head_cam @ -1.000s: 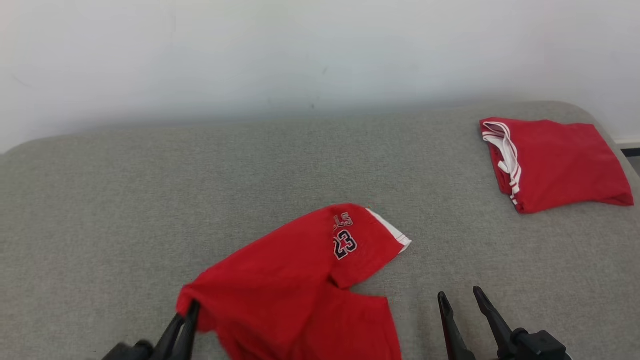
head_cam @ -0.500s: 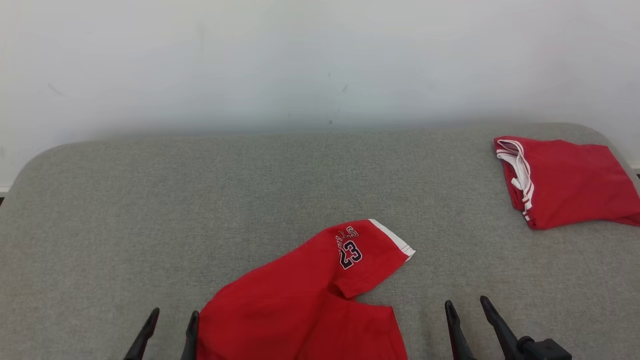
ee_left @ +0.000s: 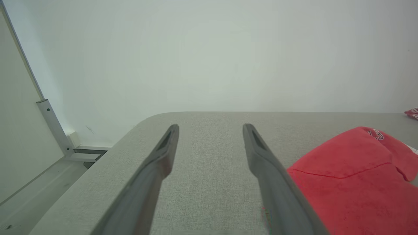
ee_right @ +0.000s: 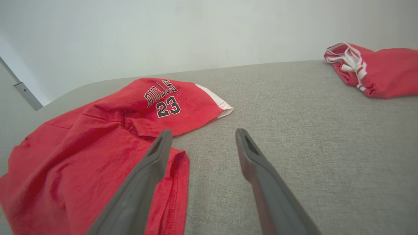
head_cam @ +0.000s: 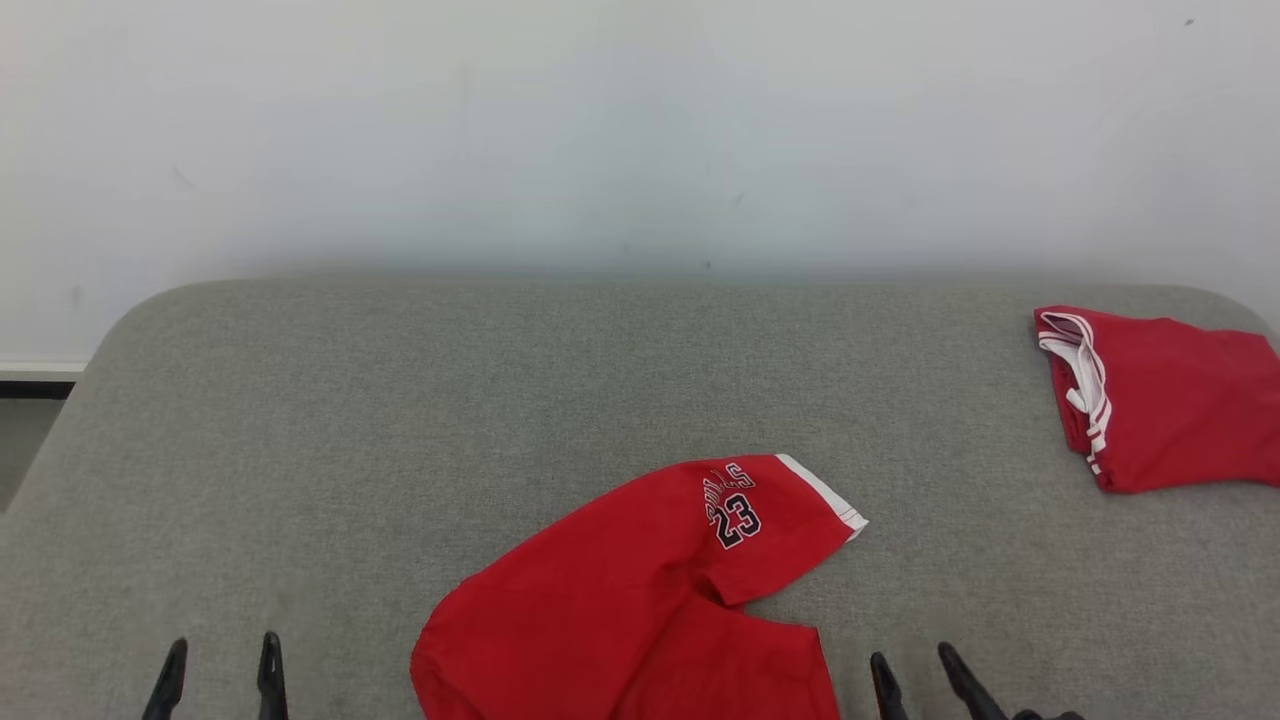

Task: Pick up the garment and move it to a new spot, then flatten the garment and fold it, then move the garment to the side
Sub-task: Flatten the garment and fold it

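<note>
A: Where lies the crumpled red jersey garment?
B: On the grey fabric worktop, between the left end effector and right end effector, both open and empty.
A: Risk?
B: Maybe pinching two layers together; then it cannot flatten.

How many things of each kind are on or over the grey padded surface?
Red garments: 2 (loose red garment, folded red garment)
Pincers: 2 (left pincer, right pincer, both open)
Total: 4

The left pincer has let go of the garment and drawn away.
</note>
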{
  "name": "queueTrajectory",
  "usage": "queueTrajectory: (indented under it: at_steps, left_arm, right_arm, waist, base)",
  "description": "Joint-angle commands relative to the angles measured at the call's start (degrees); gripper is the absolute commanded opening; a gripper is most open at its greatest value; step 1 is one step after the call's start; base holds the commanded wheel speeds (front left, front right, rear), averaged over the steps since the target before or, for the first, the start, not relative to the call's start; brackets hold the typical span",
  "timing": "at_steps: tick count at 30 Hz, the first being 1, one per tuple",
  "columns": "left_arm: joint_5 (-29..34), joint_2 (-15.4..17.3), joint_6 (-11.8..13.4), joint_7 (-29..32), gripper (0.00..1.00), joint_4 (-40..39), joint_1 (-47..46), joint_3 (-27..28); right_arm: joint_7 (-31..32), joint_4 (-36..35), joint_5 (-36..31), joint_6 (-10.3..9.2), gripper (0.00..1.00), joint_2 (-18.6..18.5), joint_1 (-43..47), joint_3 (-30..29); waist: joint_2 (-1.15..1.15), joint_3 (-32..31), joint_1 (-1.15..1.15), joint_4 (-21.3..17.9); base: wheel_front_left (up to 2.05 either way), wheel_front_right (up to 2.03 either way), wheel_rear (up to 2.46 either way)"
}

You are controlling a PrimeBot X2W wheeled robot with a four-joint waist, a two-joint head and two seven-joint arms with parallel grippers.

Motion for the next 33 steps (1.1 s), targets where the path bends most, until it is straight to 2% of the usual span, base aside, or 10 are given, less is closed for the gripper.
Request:
queueTrajectory:
  at_steps: [1,8,17,25,26,28,33]
  left_arm:
    - [0.89,-0.05,-0.19,-0.17,1.00,0.03,1.29,0.51]
    - [1.86,1.76,-1.43,-0.16,1.00,3.61,2.95,-1.64]
    - [1.31,0.61,-1.84,-0.17,1.00,4.50,1.32,-2.30]
    - [1.00,0.77,-1.85,-0.16,1.00,4.95,0.28,-2.97]
    - [0.99,0.84,-1.87,-0.17,1.00,4.98,0.19,-3.08]
    - [0.83,0.83,-1.88,-0.16,1.00,4.82,0.25,-2.92]
    - [0.75,0.36,-1.92,-0.17,1.00,4.52,1.21,-2.12]
  right_arm:
    - [-0.13,0.77,0.74,-0.16,1.00,-0.08,0.53,0.67]
    - [0.61,6.91,2.92,-0.16,1.00,-0.74,-2.77,5.15]
    - [4.18,15.64,3.11,-0.16,1.00,-0.29,-10.72,10.25]
    - [4.76,26.33,3.74,-0.16,1.00,0.37,-16.40,10.96]
    - [4.24,27.12,4.15,-0.16,0.95,0.72,-16.88,10.96]
    - [3.71,28.65,4.29,-0.16,0.02,0.90,-17.48,11.46]
    - [1.00,29.75,5.44,-0.16,0.00,-0.29,-21.09,10.42]
  waist:
    - [0.00,-0.34,0.00,0.53]
    - [0.00,-0.74,0.00,1.27]
    - [0.00,-0.59,0.00,2.70]
    - [0.00,-0.41,0.00,4.71]
    - [0.00,-0.43,0.00,4.96]
    - [0.00,-0.45,0.00,5.13]
    - [0.00,-0.29,0.00,4.68]
  base:
    - [0.00,0.00,0.00]
    - [0.00,0.00,0.00]
    - [0.00,0.00,0.00]
    - [0.00,0.00,0.00]
    - [0.00,0.00,0.00]
    - [0.00,0.00,0.00]
    - [0.00,0.00,0.00]
